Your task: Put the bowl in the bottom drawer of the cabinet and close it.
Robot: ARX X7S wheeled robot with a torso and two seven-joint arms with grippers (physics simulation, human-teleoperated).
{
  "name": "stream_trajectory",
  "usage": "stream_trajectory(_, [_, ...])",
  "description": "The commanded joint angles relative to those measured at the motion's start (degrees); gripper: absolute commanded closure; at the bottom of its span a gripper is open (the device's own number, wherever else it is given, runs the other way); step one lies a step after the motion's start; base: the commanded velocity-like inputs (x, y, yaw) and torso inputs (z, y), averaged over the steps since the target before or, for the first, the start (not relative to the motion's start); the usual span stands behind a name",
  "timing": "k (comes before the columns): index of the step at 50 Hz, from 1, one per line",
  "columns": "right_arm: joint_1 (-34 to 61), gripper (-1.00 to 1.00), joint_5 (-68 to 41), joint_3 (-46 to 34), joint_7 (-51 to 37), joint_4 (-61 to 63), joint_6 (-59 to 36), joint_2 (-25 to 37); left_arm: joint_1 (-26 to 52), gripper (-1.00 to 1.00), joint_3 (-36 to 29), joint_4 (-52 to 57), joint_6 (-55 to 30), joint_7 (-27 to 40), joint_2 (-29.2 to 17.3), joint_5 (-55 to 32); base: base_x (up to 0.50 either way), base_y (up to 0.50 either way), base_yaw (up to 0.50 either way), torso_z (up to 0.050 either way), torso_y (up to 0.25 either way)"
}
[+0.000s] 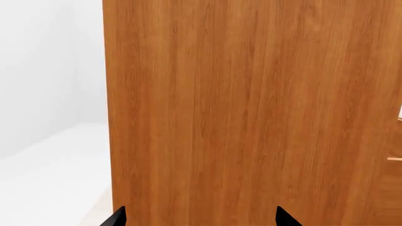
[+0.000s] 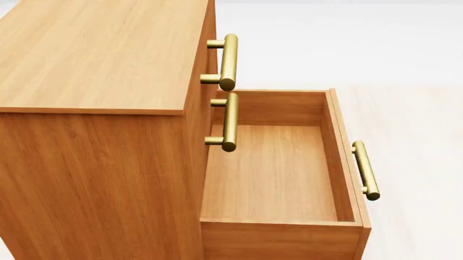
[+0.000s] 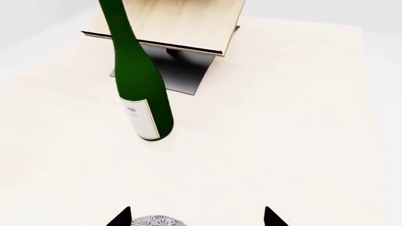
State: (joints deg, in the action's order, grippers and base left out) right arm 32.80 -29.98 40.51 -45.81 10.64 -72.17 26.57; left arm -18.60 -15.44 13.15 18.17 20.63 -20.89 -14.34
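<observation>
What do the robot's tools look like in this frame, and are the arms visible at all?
Only black, pointed fingertip ends show: the left tool and the right tool each appear as two dark wedges at the wrist view's edge. No arms, cables or markings are visible; the head view shows neither arm.

Bowl and both hands' fingertips, mostly cropped at frame edges.

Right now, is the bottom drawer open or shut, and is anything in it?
Open and empty: the bottom drawer stands pulled out from the cabinet, its bare wooden floor showing in the head view.
</observation>
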Motion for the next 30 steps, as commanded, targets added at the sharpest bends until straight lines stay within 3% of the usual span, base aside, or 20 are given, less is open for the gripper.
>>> stream_trajectory(1, [0.1,-1.0,-0.4,1.5,-1.0,-0.5,-1.9,-0.4,0.0,-1.0,-0.1,0.3,-0.2,0.2,-0.2,-0.1,0.0,0.0,0.0,0.0,0.0])
stream_trajectory(30, [0.6,-1.0,-1.8,4.0,0.3,-5.8,-2.3,-1.5,-0.5,-1.0,-0.5,0.6,0.1,0.9,-0.5,0.2,0.0,0.0,0.0,0.0,0.0])
